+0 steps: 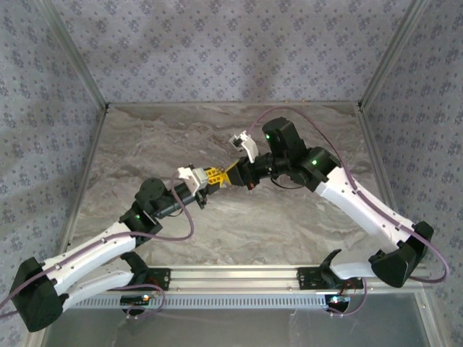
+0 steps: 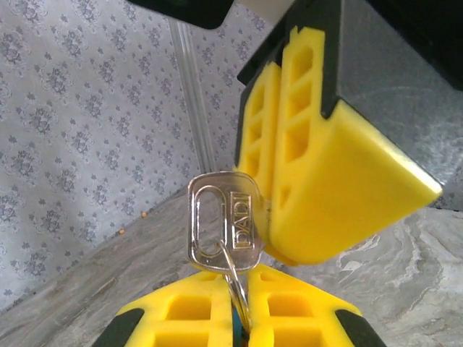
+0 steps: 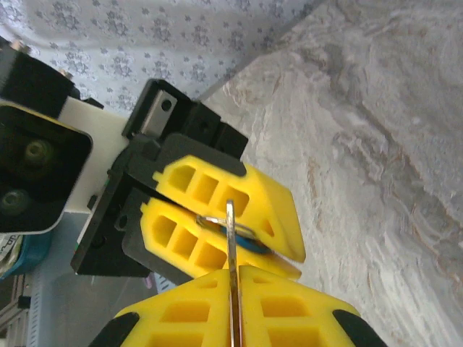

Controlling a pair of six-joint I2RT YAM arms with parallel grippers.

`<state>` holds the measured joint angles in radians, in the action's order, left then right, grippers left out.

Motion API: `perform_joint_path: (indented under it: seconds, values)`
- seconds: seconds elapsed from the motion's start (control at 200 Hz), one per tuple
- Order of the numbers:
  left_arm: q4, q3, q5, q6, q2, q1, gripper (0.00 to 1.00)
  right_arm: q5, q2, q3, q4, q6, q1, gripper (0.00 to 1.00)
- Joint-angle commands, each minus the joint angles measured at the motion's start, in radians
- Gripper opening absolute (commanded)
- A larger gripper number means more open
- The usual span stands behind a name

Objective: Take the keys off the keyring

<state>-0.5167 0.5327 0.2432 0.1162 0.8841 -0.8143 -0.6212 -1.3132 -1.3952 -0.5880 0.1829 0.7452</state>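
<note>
Both grippers meet in mid-air above the table. My left gripper (image 1: 205,182) (image 2: 239,314) is shut on the thin wire keyring (image 2: 237,285), with a sliver of the blue piece (image 2: 234,325) between its fingers. A silver key (image 2: 224,225) hangs on that ring by the slot in its head. Its blade goes into the right gripper's yellow fingers (image 2: 340,195). In the right wrist view, my right gripper (image 1: 231,173) (image 3: 233,296) is shut on the key (image 3: 230,238), seen edge-on. Beyond it, the left gripper's fingers (image 3: 217,191) clamp the keyring (image 3: 211,221) and the blue piece (image 3: 255,246).
Below lies the grey marbled table (image 1: 217,238). Patterned fabric walls (image 1: 217,43) on aluminium posts (image 1: 76,65) close it in at the back and on both sides. A metal rail (image 1: 231,276) runs along the near edge between the arm bases.
</note>
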Motion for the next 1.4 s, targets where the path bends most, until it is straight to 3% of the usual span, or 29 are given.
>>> perform_joint_path:
  seconds: [0.0, 0.28, 0.535, 0.835, 1.139, 1.209, 1.289, 1.399]
  values:
    - [0.004, 0.045, 0.028, 0.021, -0.014, -0.015, 0.0, 0.021, 0.01, 0.008, 0.097, 0.035, 0.005, 0.12]
    - [-0.007, 0.052, 0.011, 0.026, -0.009, -0.027, 0.0, -0.004, -0.005, 0.002, 0.11, 0.049, 0.028, 0.13]
    - [-0.039, 0.04, -0.013, 0.009, -0.017, -0.028, 0.0, -0.017, 0.021, 0.067, 0.167, 0.068, 0.045, 0.28]
    - [-0.072, 0.032, -0.036, -0.018, -0.022, -0.028, 0.0, 0.076, 0.038, 0.116, 0.238, 0.098, 0.088, 0.27]
    - [-0.089, 0.024, -0.044, -0.031, -0.038, -0.029, 0.0, 0.214, 0.066, 0.163, 0.28, 0.112, 0.125, 0.13]
    - [-0.086, 0.023, -0.044, -0.032, -0.039, -0.028, 0.0, 0.214, 0.078, 0.188, 0.327, 0.13, 0.127, 0.13]
    - [-0.088, 0.022, -0.047, -0.033, -0.042, -0.029, 0.0, 0.223, 0.076, 0.188, 0.324, 0.128, 0.136, 0.21]
    - [-0.088, 0.021, -0.05, -0.032, -0.045, -0.028, 0.0, 0.25, 0.079, 0.194, 0.337, 0.133, 0.147, 0.19]
